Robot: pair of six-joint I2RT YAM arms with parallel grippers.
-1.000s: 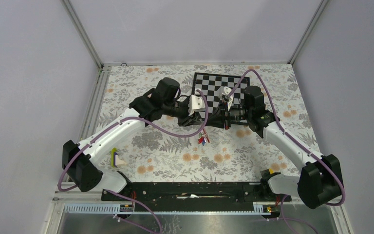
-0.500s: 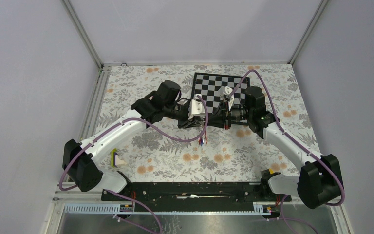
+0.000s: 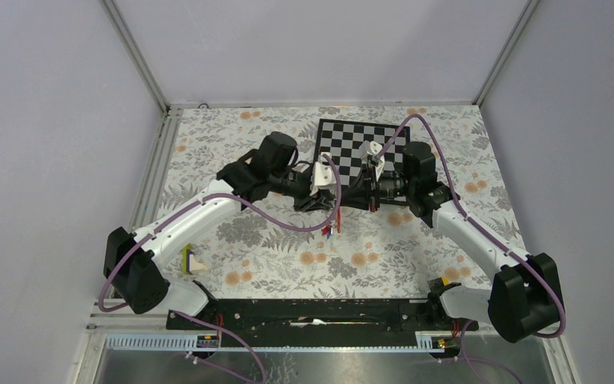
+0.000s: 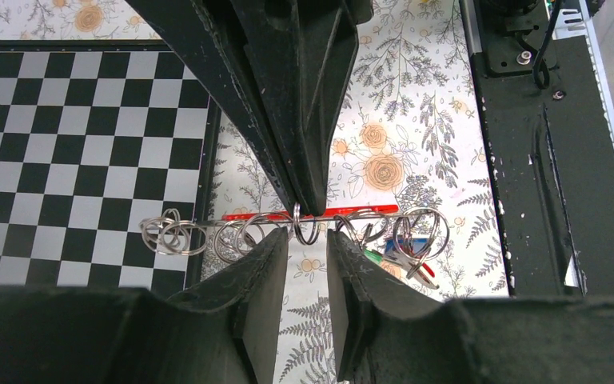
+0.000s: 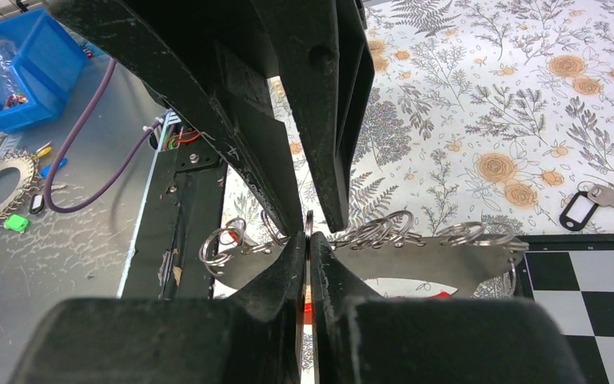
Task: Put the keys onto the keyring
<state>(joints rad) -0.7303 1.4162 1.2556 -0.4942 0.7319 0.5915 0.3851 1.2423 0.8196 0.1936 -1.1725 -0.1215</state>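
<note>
Right gripper (image 5: 307, 242) clamped on one split ring (image 4: 304, 226) of the keyring chain (image 4: 176, 236), just off the checkerboard's (image 4: 64, 144) near edge. Left gripper (image 4: 307, 240) narrowly parted, straddling that ring; contact unclear. Keys (image 4: 406, 256) hang at the chain end farthest from the checkerboard.

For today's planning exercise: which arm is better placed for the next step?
Probably the left: the right tool is shut on the keyring, while the left tool stands open beside it.
</note>
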